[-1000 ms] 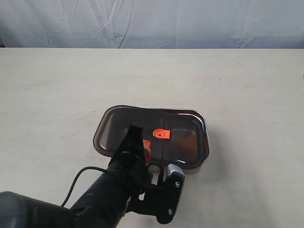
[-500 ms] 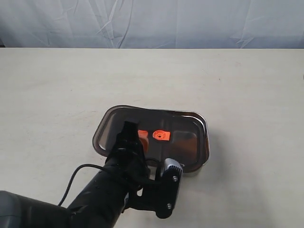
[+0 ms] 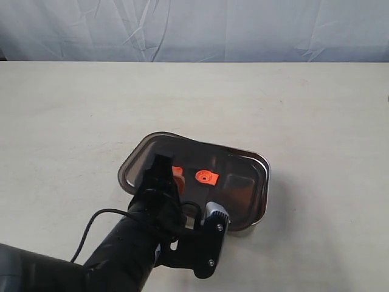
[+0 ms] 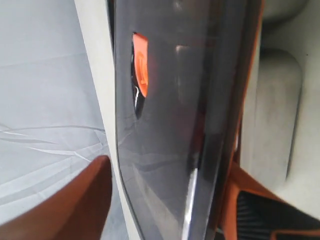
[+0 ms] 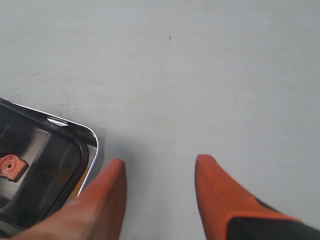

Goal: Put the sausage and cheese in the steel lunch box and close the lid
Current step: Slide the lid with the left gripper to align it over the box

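**A:** Beige table (image 3: 73,121), wrinkled pale cloth (image 3: 243,30) hanging behind at 12 o'clock. Mid-table, the lid (image 3: 237,182) lies over the steel lunch box (image 5: 96,144), with the steel rim peeking out at 3 o'clock.

**B:** And since a second ago the lid has twisted clockwise, its 3 o'clock end dropping toward 6!

**A:** The left gripper (image 3: 169,173) reaches in from 7 o'clock, fingers part open at the lid's near edge.

**B:** The right gripper (image 5: 160,165) hangs over bare table, fingers spread, carrying nothing.
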`<action>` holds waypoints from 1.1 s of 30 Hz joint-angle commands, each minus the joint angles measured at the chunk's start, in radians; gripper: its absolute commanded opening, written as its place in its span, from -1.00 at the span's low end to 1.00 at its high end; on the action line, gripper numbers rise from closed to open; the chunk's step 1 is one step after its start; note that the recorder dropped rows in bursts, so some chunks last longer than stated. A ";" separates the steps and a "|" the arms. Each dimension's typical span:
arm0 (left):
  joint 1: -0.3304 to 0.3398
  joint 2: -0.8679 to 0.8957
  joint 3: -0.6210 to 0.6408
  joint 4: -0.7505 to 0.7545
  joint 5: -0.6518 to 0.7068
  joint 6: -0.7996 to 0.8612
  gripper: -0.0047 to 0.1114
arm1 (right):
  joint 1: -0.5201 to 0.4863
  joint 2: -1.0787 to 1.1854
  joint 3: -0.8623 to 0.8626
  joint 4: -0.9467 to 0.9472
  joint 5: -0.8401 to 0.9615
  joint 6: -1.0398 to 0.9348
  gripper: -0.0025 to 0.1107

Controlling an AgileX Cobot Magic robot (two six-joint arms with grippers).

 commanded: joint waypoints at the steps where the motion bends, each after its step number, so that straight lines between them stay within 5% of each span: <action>1: -0.004 -0.041 0.003 -0.029 -0.018 0.024 0.07 | -0.001 -0.006 0.000 -0.005 -0.008 0.000 -0.19; 33: -0.004 -0.141 0.003 -0.231 -0.022 0.207 0.07 | -0.001 -0.006 0.000 -0.001 -0.006 0.000 -0.19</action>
